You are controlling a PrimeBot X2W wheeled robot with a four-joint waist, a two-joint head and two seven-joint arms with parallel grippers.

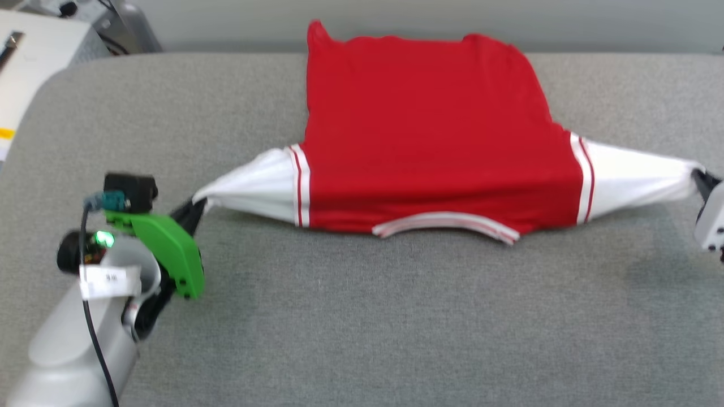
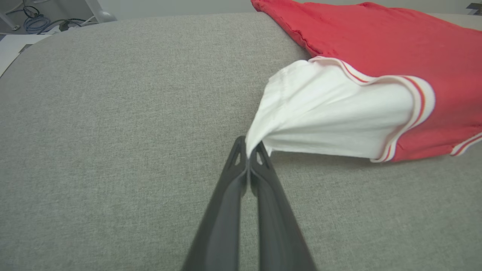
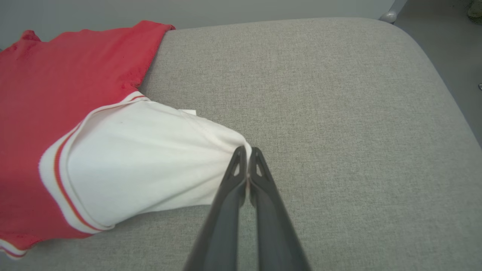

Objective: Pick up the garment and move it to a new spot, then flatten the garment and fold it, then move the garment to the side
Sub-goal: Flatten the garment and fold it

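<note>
Open table [image 1: 362,316] before the garment [image 1: 430,141]

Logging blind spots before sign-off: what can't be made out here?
1. Head view: the right gripper is cut off by the picture's right edge.
2. Head view: the underside of the garment lies hidden against the table.
3. Left and right wrist views: shut jaws hide the cloth pinched by the left gripper and the right.

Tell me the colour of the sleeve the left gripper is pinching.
White sleeve, red-and-white striped trim at its seam; best in the left wrist view.
</note>
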